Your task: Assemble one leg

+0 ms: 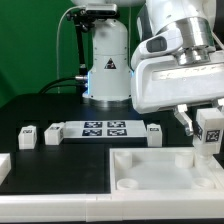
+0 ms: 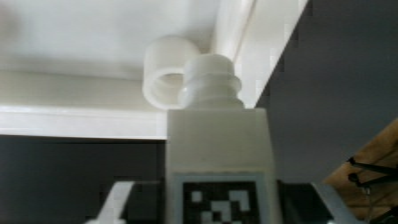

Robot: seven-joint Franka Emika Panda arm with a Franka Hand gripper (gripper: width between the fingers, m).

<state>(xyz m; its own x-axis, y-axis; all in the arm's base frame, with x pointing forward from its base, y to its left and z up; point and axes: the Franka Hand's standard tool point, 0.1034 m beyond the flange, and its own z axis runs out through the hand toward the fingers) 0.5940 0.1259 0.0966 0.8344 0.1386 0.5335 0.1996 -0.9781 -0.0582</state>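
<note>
Black worktop (image 1: 38, 106), white panel (image 1: 150, 172) under the claw (image 1: 203, 124), which is clenched on the leg (image 1: 211, 131): long axis upright, screw tip pointing straight down out of the claw. Corner socket (image 2: 169, 82) sits just beside that tip; lining up looks next.

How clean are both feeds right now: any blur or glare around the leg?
Exterior view: even light, the leg and its tag sharp enough; the white panel washes out, edges faint. Wrist view: soft focus throughout, panel glaring, tag partly cropped.
</note>
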